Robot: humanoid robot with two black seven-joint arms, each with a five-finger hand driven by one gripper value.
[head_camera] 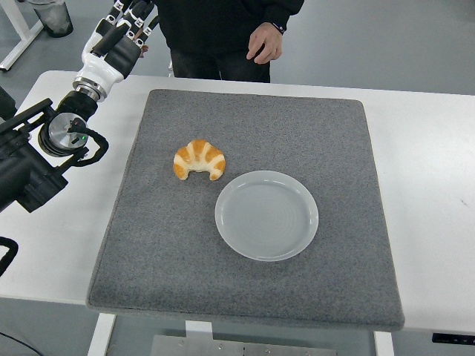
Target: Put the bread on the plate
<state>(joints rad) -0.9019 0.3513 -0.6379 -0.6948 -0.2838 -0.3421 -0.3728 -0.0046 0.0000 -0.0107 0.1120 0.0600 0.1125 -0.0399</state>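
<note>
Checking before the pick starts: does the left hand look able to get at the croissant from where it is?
Probably yes. The left hand is raised past the table's far left corner, holding nothing. Only bare grey mat lies between it and the croissant; the plate sits on the croissant's other side.

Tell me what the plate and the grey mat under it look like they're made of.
The plate looks like translucent white plastic with a smooth, slightly glossy finish; faint concentric rings show in its centre, though frosted glass can't be ruled out. The mat looks like grey felt or foam-backed fabric: matte, speckled, with soft, rounded edges.
</note>
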